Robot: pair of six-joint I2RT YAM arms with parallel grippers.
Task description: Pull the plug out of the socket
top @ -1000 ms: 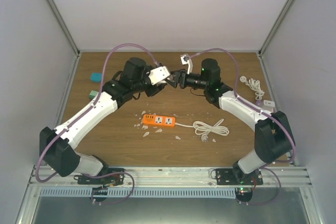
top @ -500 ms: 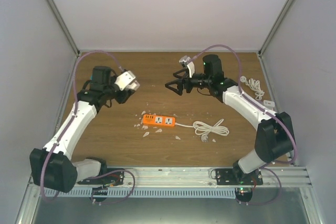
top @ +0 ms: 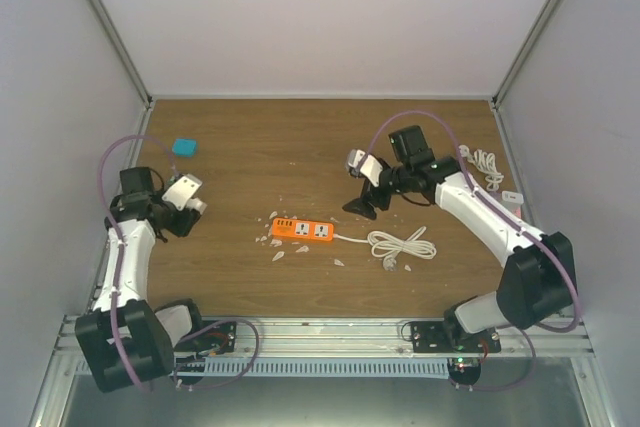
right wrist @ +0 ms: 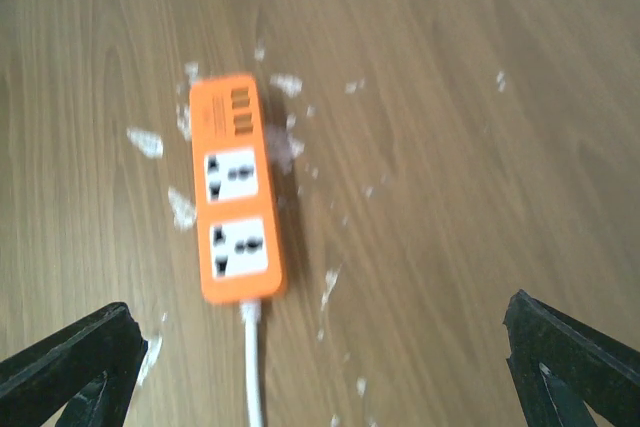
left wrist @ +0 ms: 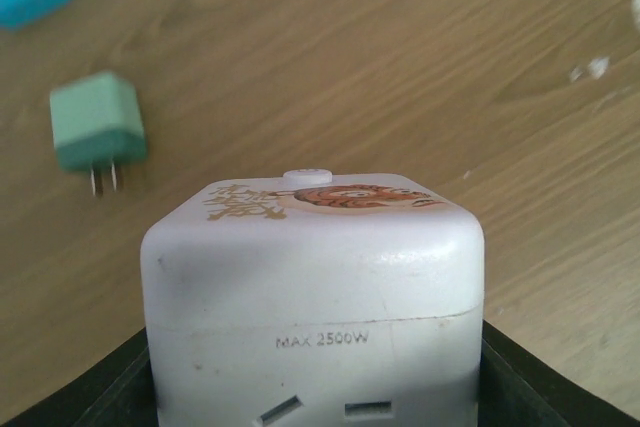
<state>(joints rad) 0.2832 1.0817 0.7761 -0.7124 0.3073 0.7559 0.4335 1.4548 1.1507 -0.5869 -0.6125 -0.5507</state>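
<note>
The white socket adaptor (left wrist: 312, 267) (marked MAX 2500W) is clenched in the left end effector (left wrist: 315, 382), and no plug is seen in its slots. A green plug (left wrist: 98, 127) lies on the tabletop (left wrist: 400, 67) ahead and to the left, nearest that arm. The right end effector (right wrist: 320, 367) is spread wide over the orange power strip (right wrist: 232, 202), whose long axis points towards it.

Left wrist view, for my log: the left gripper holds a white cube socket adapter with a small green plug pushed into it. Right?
Not quite. The left gripper does hold the white cube socket adapter, but the small green plug is not pushed into it: it lies apart on the wooden table, prongs bare. The left wrist view shows this.
</note>
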